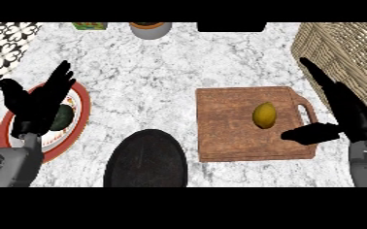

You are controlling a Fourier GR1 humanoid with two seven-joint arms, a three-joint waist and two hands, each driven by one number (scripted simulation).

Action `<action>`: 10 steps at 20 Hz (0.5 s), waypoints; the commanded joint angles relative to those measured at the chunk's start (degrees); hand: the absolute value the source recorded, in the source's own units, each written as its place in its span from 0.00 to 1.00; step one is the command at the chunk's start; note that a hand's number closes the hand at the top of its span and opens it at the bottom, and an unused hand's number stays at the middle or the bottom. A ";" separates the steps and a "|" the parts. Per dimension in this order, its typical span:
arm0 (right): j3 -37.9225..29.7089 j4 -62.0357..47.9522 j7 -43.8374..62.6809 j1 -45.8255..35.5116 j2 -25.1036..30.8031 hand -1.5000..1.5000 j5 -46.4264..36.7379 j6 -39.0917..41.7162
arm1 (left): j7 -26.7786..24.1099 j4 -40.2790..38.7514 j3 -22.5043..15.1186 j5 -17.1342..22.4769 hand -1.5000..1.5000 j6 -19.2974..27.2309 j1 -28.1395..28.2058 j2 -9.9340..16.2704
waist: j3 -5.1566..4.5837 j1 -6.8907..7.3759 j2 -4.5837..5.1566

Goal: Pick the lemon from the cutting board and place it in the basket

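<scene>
A yellow lemon [264,115] lies on the brown wooden cutting board [222,136], toward its right side. My right hand [342,111] stands open just right of the board, fingers stretched up and thumb pointing left over the board's lower right corner, a short way from the lemon. The woven wicker basket [335,48] sits at the upper right, beyond that hand. My left hand [39,102] rests open at the far left over a plate, fingers up, holding nothing.
A red-rimmed plate [79,126] with a dark green item [63,117] lies under my left hand. A round black pan [147,160] sits at the front centre. A grey pot [150,29], a green box [90,25] and a black object [231,26] line the back edge.
</scene>
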State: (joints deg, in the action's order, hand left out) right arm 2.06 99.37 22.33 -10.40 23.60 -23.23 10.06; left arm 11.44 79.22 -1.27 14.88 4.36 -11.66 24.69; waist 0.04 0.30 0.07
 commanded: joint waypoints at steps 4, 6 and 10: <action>2.08 -17.39 -7.48 -5.64 -6.47 0.00 -7.00 -6.49 | 0.28 -1.21 0.24 -3.06 0.50 0.87 -1.88 -3.20 | -0.02 0.05 0.07; 1.91 -18.78 -8.21 -3.95 -5.76 0.00 -7.33 -5.24 | 2.61 1.65 1.18 -2.17 0.50 -0.79 -0.91 -1.93 | -0.02 -0.03 -0.04; 1.39 -22.61 -11.44 -3.69 -5.13 0.00 -7.57 -3.40 | -5.51 -8.36 3.31 -3.56 0.50 -3.92 -2.41 -2.98 | -0.04 -0.34 0.07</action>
State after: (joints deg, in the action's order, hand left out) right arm 4.12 82.41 15.52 -14.35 17.91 -30.19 6.01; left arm 9.72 76.31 0.54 11.93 2.80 -12.55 22.22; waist 0.01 0.17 0.07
